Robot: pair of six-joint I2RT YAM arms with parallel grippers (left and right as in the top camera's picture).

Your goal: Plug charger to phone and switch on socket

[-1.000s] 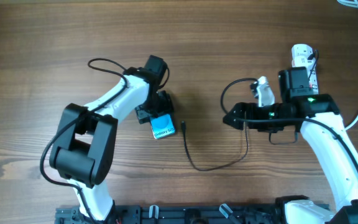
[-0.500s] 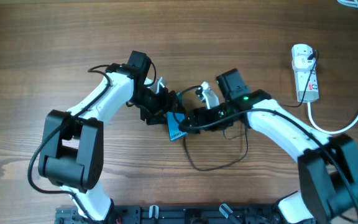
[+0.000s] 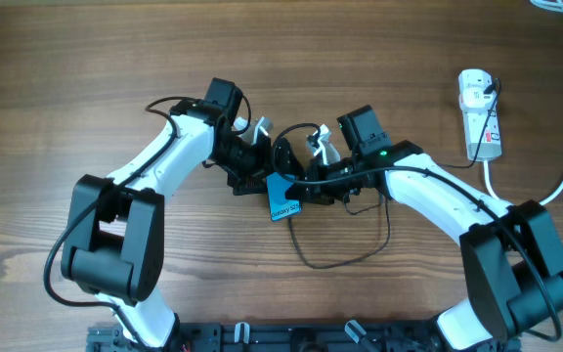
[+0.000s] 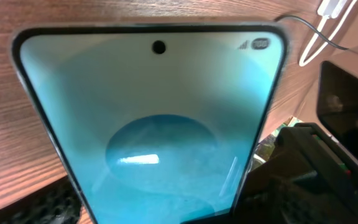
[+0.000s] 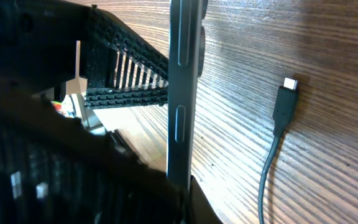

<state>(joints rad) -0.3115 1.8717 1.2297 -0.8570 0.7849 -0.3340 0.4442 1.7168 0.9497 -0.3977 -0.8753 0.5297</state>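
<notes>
Evidently the right pincer (image 3: 299, 190) clamps the phone (image 3: 282, 201) edge-on — left pincer (image 3: 262, 174) crowded against it, spread impossible to tell.

Phone (image 4: 160, 137) glossy, smooth; table (image 3: 66, 78) matt grained wood; charger (image 5: 283, 109) matt black plastic.

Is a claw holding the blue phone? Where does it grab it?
The right claw seems to pinch the small blue-screened smartphone by its thin side edge. Whether the left claw grips it too cannot be told.
</notes>
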